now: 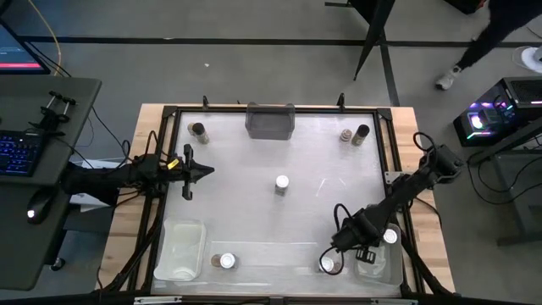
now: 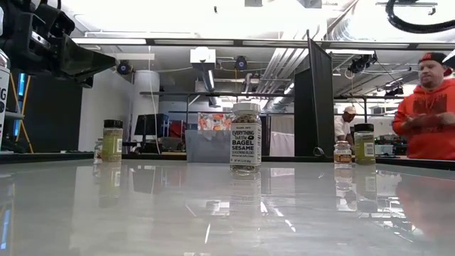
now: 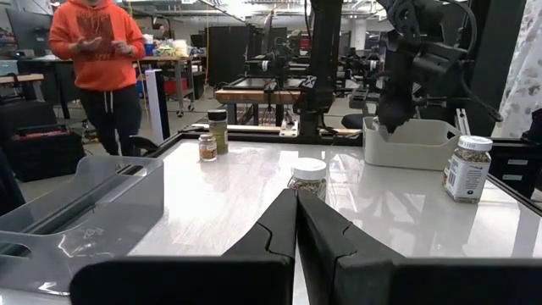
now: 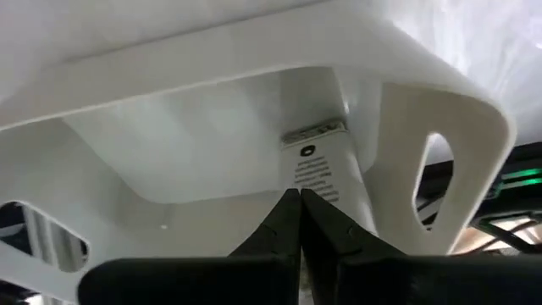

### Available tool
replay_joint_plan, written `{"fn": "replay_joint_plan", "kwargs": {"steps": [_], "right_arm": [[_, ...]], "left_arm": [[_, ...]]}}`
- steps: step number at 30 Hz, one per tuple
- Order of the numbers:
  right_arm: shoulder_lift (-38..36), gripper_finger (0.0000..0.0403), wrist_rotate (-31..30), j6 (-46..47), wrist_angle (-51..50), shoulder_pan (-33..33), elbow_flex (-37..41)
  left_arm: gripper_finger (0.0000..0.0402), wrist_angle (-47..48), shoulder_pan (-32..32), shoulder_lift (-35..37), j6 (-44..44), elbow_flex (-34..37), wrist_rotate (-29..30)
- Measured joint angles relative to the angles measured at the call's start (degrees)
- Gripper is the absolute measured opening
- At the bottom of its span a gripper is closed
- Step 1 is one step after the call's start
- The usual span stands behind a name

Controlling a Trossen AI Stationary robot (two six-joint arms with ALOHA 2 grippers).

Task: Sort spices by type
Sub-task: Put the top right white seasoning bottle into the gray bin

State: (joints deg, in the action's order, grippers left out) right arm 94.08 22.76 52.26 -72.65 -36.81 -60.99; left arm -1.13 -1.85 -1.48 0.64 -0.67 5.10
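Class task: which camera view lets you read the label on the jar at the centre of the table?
The low view: the centre jar faces it, label readable. The high view shows only its white lid; the left wrist view shows it partly hidden behind the fingers; the right wrist view misses it.

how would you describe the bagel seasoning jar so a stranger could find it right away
Start at the grey bin on the far edge of the table and come straight toward the table's middle. The jar stands there alone and upright, far from every other jar. It has a white lid and a white label reading Everything but the Bagel Sesame.

Eight spice jars [image 1: 281, 183], three bins [image 1: 270, 120], two arms [image 1: 110, 175].
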Motion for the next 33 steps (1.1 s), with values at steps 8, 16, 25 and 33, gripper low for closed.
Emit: {"fn": "replay_joint_plan", "kwargs": {"steps": [8,16,25,33], "right_arm": [[2.36,0.0000,1.86,-5.45,-1.28,2.02,0.00],[4.26,0.0000,4.99,-10.76,-2.74,4.54,0.00],[4.26,0.0000,5.51,-13.69,-4.45,6.09,0.00],[4.26,0.0000,7.84,-17.74,-4.95,6.04,0.00]], "left_arm": [[0.0000,0.00,0.00,-0.01,0.00,0.00,0.00],[0.0000,0.00,0.00,0.00,0.00,0.00,0.00],[0.0000,0.00,0.00,-0.02,0.00,0.00,0.00],[0.0000,0.00,0.00,-0.01,0.00,0.00,0.00]]}}
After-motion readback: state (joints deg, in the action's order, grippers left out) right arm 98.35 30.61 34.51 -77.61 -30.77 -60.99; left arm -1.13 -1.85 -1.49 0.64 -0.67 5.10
